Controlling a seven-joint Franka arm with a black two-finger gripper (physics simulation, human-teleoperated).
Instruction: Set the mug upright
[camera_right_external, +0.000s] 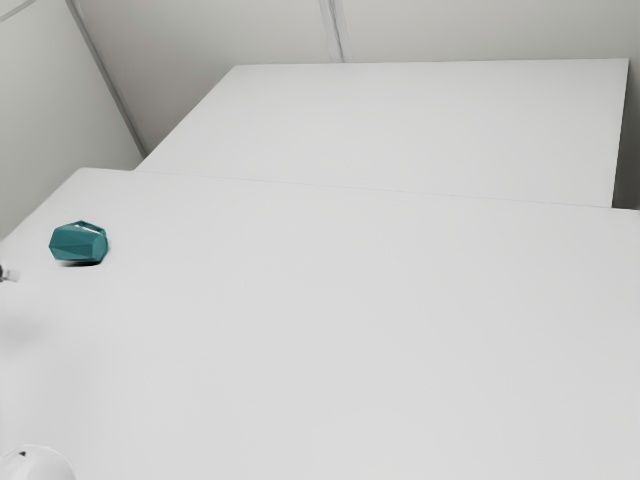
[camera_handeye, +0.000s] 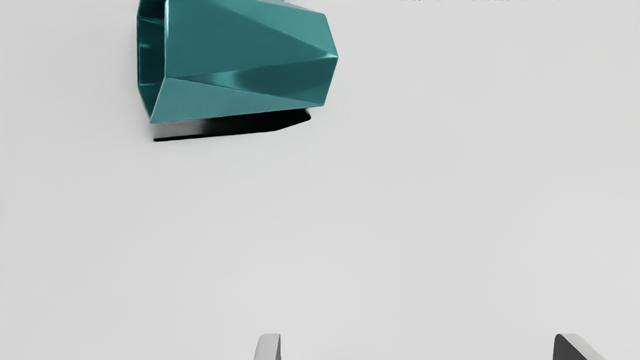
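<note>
Righting the faceted teal mug (camera_handeye: 245, 60) is the whole of the task, and by the look of things none of it is done: the mug is seen lying on its side, with its mouth (camera_handeye: 151, 55) turned sideways. The grasp, the lift, the turn onto its base and the release are all left to be carried out.

In the exterior view, the mug is found on the table (camera_right_external: 350, 330), near the far corner at that view's left and well apart from the opposite end.

The pincer (camera_handeye: 423, 345) is held with its two fingertips wide apart, and nothing is gripped between them. The mug is placed out ahead of the fingertips, clear of both and offset toward one finger's side. Its length is laid roughly along the line between the fingers, so a turn of the pincer may be needed before its body can be gripped crosswise.
</note>
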